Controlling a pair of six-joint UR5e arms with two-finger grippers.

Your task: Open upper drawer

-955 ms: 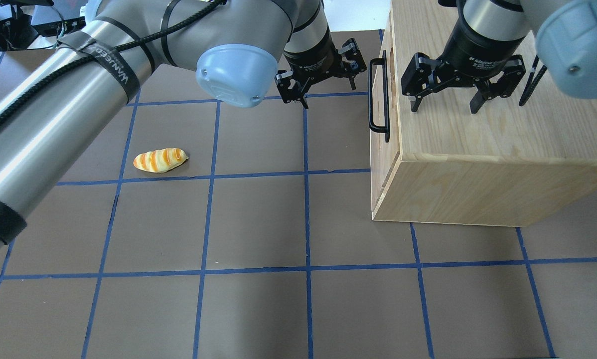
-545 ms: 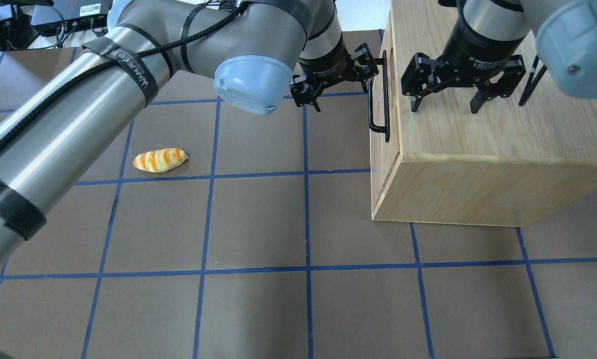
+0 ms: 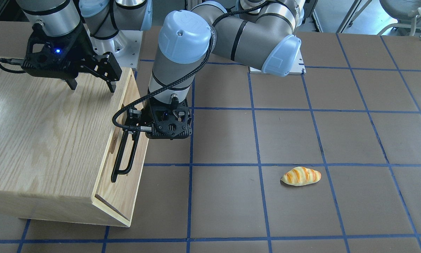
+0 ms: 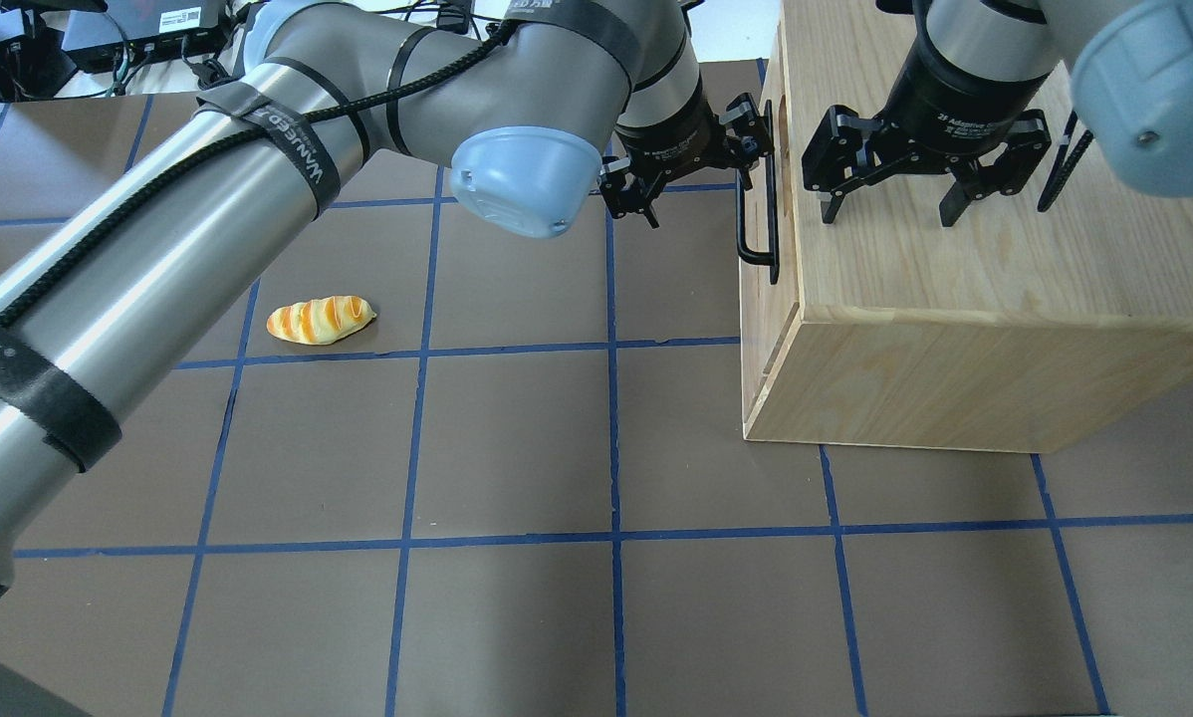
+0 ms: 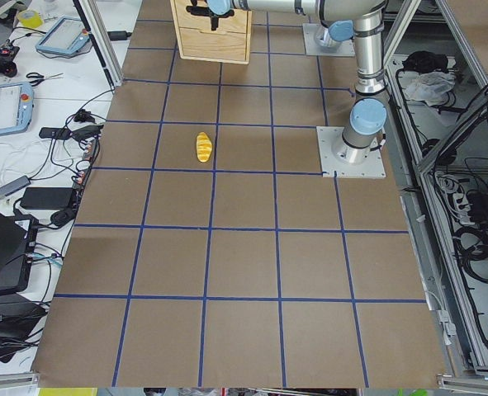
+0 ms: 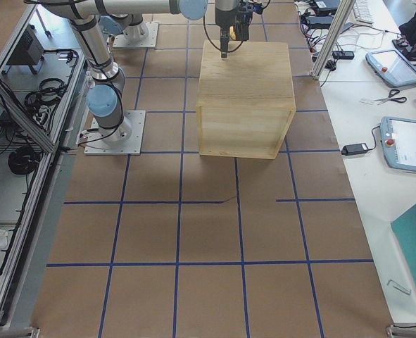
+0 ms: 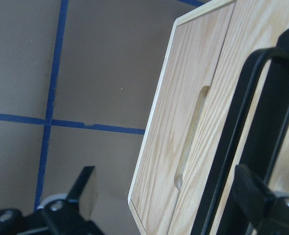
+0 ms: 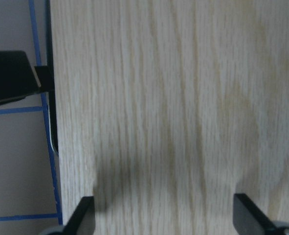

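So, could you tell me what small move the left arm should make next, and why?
Probably shut the jaws of the left gripper on the handle: the left wrist view shows that black bar between them, nearer one side, and the upper drawer looks flush, not yet pulled.

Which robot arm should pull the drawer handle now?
Left. The left gripper is open beside the upper drawer's black handle, while the right gripper hovers over the cabinet top.
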